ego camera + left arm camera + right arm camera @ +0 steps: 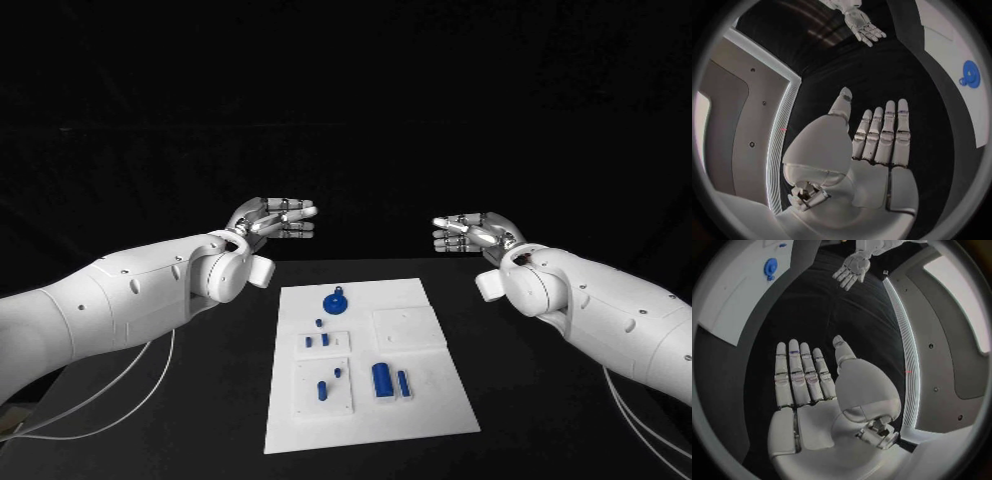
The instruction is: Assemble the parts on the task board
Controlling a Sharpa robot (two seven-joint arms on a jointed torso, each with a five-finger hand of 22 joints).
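Task board: blue parts standing in some sockets, round part lying loose. Left robot hand and right robot hand: fingers spread, holding nothing, beyond the board.

No readable text, no labels, no brand marks, no numbers, no signs, nothing written on the white task board, nothing legible on the blue parts, none on either arm's shell
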